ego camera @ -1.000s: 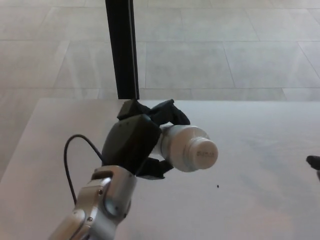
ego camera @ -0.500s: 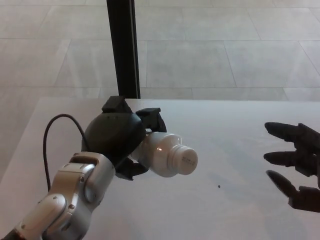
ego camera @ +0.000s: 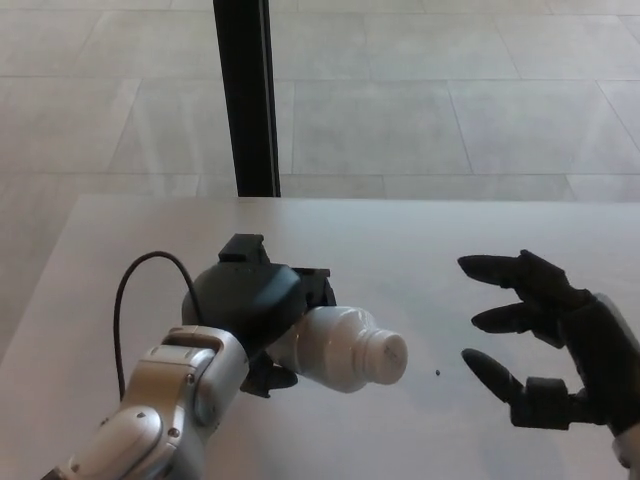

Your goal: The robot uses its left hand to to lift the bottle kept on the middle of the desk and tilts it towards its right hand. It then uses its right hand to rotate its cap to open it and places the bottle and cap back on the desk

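Gripping: left hand (ego camera: 258, 305) clenched around the body of the white bottle (ego camera: 340, 347), held above the desk (ego camera: 400, 240)
Left hand place: about 8 o'clock from frame centre, silver forearm (ego camera: 160, 415) running down to 7 o'clock, black cable (ego camera: 125, 300) looping at its 9 o'clock side
Bottle pose: tilted, nearly on its side, neck pointing toward 3 o'clock
Cap: white cap (ego camera: 385, 355) on the bottle's neck, facing the right hand, apart from it
Right hand: right hand (ego camera: 545, 335) at 4 o'clock, released, thumb and two fingers spread, holding nothing
Right hand fingers: fingers (ego camera: 490, 268) aimed toward 9 o'clock at the cap, a clear gap between
Desk: pale surface, small dark speck (ego camera: 438, 374) between cap and right hand
Beyond desk: black post (ego camera: 245, 95) at 11 o'clock, rising from the desk's far edge; tiled floor (ego camera: 450, 90) behind
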